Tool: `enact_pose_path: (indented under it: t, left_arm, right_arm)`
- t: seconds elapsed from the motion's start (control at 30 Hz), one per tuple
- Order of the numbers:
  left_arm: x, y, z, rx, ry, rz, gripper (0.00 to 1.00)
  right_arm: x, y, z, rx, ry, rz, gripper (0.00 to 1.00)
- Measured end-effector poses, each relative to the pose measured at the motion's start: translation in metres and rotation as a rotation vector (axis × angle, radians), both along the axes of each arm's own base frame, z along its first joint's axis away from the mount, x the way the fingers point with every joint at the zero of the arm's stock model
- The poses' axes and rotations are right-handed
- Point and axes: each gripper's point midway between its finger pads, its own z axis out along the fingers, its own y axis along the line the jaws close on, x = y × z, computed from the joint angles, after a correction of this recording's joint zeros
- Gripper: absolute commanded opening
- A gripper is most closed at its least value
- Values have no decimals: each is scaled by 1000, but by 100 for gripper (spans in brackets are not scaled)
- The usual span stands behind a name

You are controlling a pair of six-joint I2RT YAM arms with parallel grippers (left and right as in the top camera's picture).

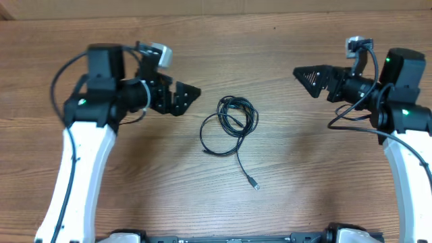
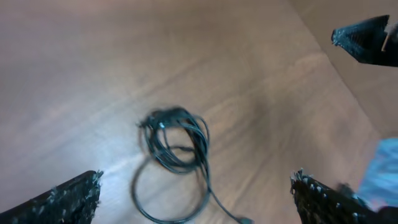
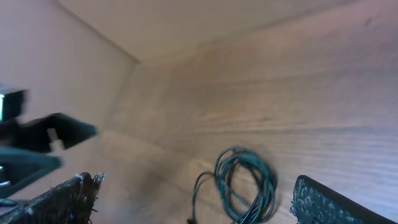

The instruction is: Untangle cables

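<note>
The thin black cables (image 1: 230, 123) lay coiled on the brown wooden desk (image 1: 310, 175). The left end effector (image 1: 187, 96) and right end effector (image 1: 307, 75) were released, empty.

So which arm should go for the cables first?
Left, probably: the left gripper, open, sits nearer the cables in the overhead view; the right gripper, also open, is farther away.
</note>
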Motion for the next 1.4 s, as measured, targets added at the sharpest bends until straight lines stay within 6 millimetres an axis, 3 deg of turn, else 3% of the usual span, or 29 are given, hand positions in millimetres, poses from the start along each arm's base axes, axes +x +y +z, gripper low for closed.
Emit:
enact_pose_path:
  t: [0.07,0.17,0.4,0.5,0.53,0.63,0.7,0.77,1.0,1.1,1.17,1.2,1.27,1.4]
  left_arm:
    - [3,-9,-16,-7,67,-8,100]
    - [5,-25,-44,-10,172,-24,92]
    - [9,-55,-109,64,350,-7,63]
    - [19,-59,-128,116,354,36,45]
    - [23,-60,-132,131,347,53,40]
    - [34,-63,-139,162,317,93,25]
    - [41,-66,-145,197,292,126,24]
    - [44,-68,-153,243,272,149,4]
    - [47,-74,-184,335,274,170,8]
    - [46,-74,-196,346,296,165,31]
    - [46,-74,-199,348,307,170,54]
    - [46,-74,-200,348,308,170,61]
    - [45,-75,-199,340,310,166,61]
    - [45,-79,-198,319,310,153,59]
  right_arm:
    - [0,2,-4,14,20,13,100]
    - [-1,4,-4,23,21,24,96]
    - [-1,4,-4,29,25,23,47]
    - [0,2,-6,19,33,8,12]
    - [1,1,-6,14,31,4,7]
    - [2,-1,-7,3,32,-8,4]
    - [3,-2,-8,-2,36,-16,4]
    - [3,-4,-12,-4,55,-30,4]
    - [8,2,-36,-2,142,-26,4]
    - [15,7,-45,-4,149,-11,4]
    - [20,9,-49,-6,143,-7,18]
    - [23,10,-50,-4,142,-5,23]
    - [28,10,-55,-6,140,-5,32]
    - [41,9,-61,-10,113,-4,39]
